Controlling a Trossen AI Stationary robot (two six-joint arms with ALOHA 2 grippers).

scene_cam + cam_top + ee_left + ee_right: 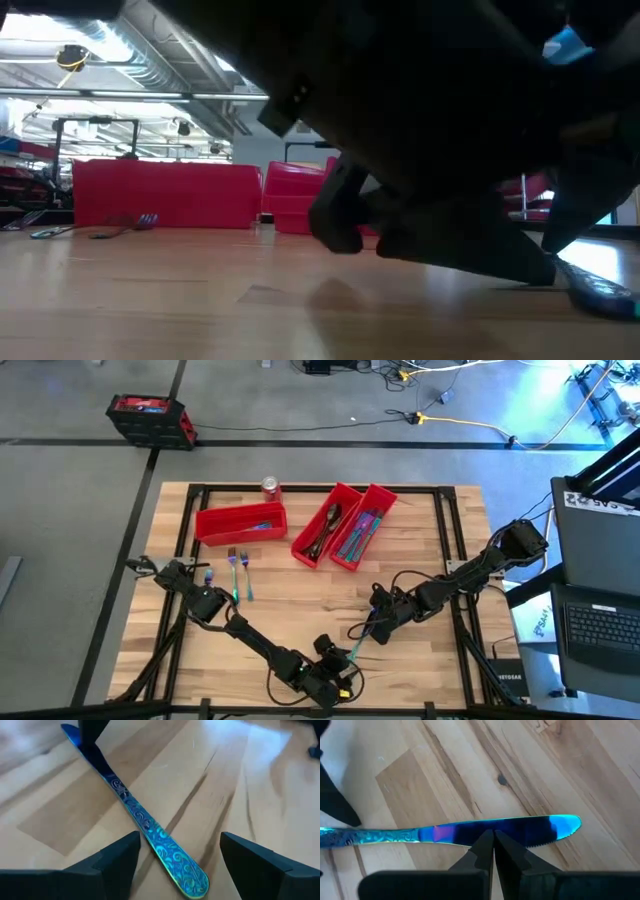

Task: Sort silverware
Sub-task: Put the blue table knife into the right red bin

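An iridescent blue-teal knife (360, 645) lies flat on the wooden table near its front edge, between my two grippers. My left gripper (179, 847) is open, one finger on each side of the knife's patterned handle end (175, 865), and touches nothing that I can see. My right gripper (493, 839) is shut, with its tips on the knife's blade. Two forks (238, 572) and another piece of silverware lie loose on the table's left part. The dark arms fill most of the low view, where the knife (600, 290) shows at the right. My right gripper has its shut fingertips (487, 847) down on the knife's blade (485, 830), about midway along it and at its toothed edge. The fingers come from above, slanting, and stand across the blade. The knife lies flat on the table.
Three long red bins stand at the back. One (240, 522) lies crosswise on the left, and two (345, 525) stand slanted side by side with silverware in them. A red can (270, 487) stands behind them. Bare wood lies between the forks and the knife.
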